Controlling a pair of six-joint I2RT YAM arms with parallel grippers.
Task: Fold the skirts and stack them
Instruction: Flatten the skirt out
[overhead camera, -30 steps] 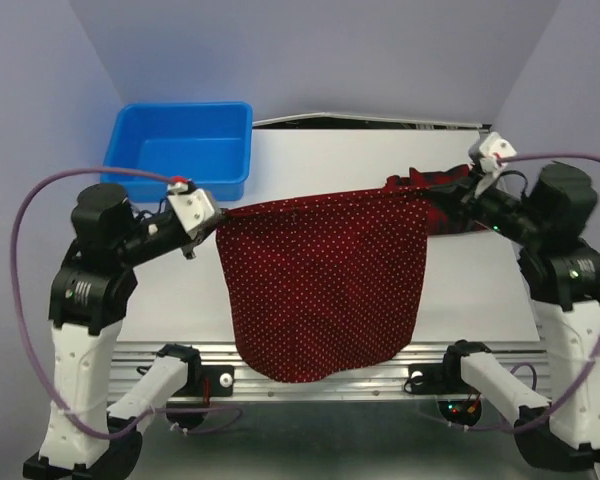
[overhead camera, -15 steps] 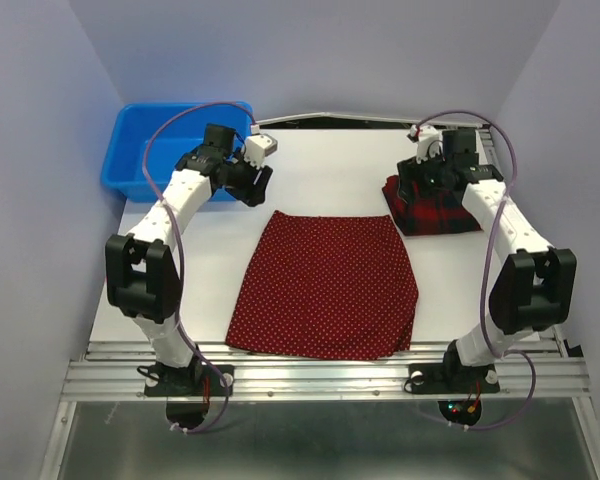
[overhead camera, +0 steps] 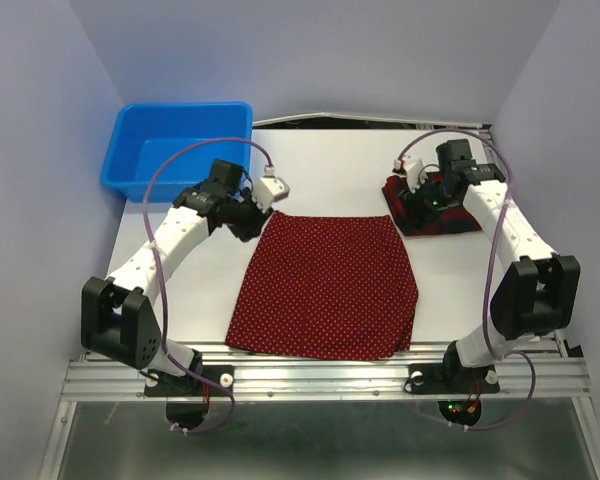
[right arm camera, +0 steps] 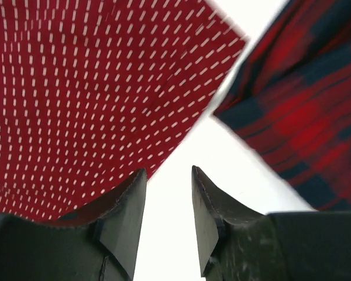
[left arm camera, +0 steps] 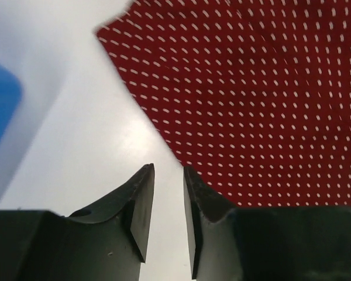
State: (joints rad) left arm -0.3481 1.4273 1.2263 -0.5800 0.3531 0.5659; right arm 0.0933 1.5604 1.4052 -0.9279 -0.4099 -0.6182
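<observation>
Polka-dot skirt (overhead camera: 325, 285) lies flat, its length running near to far, narrow waist at the far end; left gripper (left arm camera: 167, 175) and right gripper (right arm camera: 168, 175) each slightly parted, empty

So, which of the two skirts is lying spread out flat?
The dark red polka-dot skirt in the middle of the table; the tartan plaid skirt is a compact bundle at the far right.

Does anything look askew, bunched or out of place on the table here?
Yes, the polka-dot skirt's near right hem corner is folded over. The polka-dot skirt otherwise lies spread flat mid-table, the plaid skirt sits folded at far right, and the blue bin stands upright far left.
</observation>
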